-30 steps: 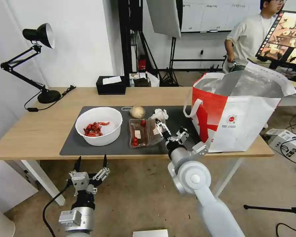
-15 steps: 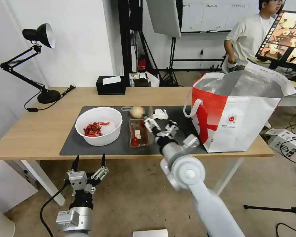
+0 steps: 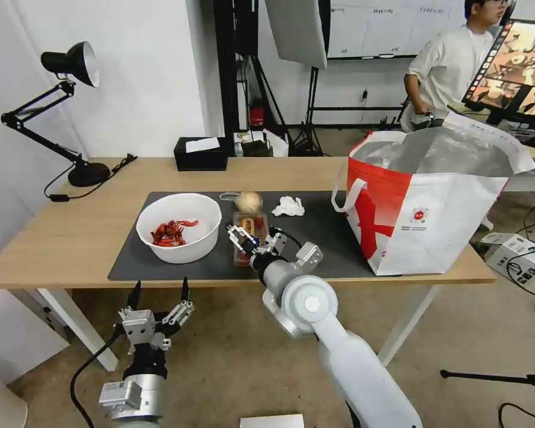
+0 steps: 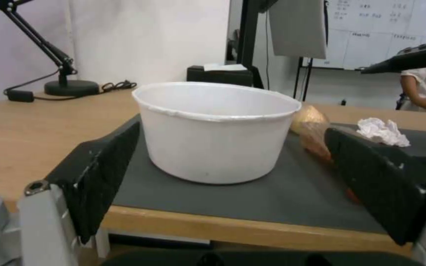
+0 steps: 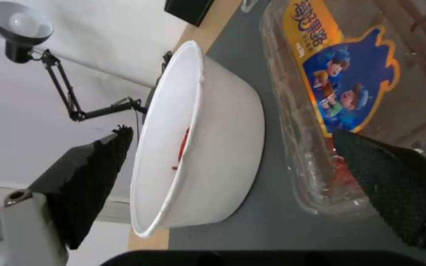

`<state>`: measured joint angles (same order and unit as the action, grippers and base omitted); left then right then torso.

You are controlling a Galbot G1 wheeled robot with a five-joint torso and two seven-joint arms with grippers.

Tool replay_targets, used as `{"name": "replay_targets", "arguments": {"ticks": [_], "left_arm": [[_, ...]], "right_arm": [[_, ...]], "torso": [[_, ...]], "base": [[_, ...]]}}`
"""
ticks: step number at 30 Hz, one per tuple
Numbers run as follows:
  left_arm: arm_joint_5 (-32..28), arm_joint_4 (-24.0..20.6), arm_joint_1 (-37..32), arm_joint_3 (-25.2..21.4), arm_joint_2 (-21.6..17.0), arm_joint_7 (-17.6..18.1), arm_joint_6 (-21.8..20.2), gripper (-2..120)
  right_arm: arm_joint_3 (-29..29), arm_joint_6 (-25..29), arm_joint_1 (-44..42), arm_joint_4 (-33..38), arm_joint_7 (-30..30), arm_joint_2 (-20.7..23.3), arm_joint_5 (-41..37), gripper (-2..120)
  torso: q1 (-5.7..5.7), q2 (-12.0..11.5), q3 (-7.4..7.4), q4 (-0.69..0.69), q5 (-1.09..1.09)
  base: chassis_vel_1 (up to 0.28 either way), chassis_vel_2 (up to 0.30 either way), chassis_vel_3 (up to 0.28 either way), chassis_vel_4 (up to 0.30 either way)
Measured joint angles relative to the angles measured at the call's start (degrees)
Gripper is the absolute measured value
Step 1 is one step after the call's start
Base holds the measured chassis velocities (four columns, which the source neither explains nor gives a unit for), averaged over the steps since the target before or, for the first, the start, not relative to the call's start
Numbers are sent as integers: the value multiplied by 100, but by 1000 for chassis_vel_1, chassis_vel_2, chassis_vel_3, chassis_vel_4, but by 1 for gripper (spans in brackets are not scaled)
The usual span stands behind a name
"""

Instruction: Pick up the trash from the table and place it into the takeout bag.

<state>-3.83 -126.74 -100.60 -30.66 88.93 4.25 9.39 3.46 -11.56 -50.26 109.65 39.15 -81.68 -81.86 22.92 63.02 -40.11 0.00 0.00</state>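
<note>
The right arm is stretched forward over the table's (image 3: 71, 238) near edge, and the right gripper (image 3: 248, 236) is seen at the clear plastic tray (image 3: 248, 229), on the side facing the white bowl (image 3: 179, 226). In the right wrist view its two dark fingers (image 5: 390, 184) are spread apart, with the bowl (image 5: 208, 147) and the tray (image 5: 331, 92) both lying in the gap between them and nothing clamped. The left gripper (image 3: 159, 299) is held low in front of the table edge, below the bowl, its fingers (image 4: 100, 170) wide apart and empty; through that gap the bowl's wall (image 4: 213, 140) is framed in the left wrist view. On the dark grey mat (image 3: 327, 238) the bowl is set at the left, with red crayfish shells (image 3: 168, 232) lying inside. The tray is just beside it and partly hidden by the right gripper; a yellow and blue cartoon label (image 5: 341, 74) and reddish scraps can be made out through the clear plastic. A beige ball (image 3: 248, 201) lies just behind the tray, and a crumpled white tissue (image 3: 289, 206) lies farther right on the mat. The red-and-white takeout bag (image 3: 434, 220) stands open at the table's right end, its foil lining exposed. A black tissue box (image 3: 201, 154) and a black desk lamp (image 3: 71, 113) are placed along the far side of the table.
</note>
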Motion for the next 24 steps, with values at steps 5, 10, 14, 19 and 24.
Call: {"name": "replay_targets", "arguments": {"ticks": [5, 10, 14, 19, 24], "left_arm": [[-11, -33, -4, 2, -7, 0, 0, 100], [-69, -109, -15, -38, -46, 0, 1, 100], [-107, -154, -20, -77, -72, 1, 1, 100], [-116, -209, -37, -91, -75, -2, 1, 100], [-107, -242, -55, -98, -71, -13, 1, 100]], "right_arm": [[-13, -2, 114, 130, -251, 210, 149, 100], [154, -313, 995, -80, -1153, 854, 1058, 100], [552, -445, 1898, -711, -2510, 1365, 2438, 87], [1068, -421, 2704, -1659, -3668, 1603, 3439, 69], [1363, -240, 2977, -2249, -4261, 1597, 3868, 55]], "torso": [[-1, 0, 0, 0, 1], [-1, 0, 0, -1, 1], [0, 0, -1, 0, 0], [0, 0, 0, 0, 0], [0, 0, -1, 0, 1]], "base": [[0, 0, 0, 0], [0, 0, 0, 0], [0, 0, 0, 0], [0, 0, 0, 0], [0, 0, 0, 0]]}}
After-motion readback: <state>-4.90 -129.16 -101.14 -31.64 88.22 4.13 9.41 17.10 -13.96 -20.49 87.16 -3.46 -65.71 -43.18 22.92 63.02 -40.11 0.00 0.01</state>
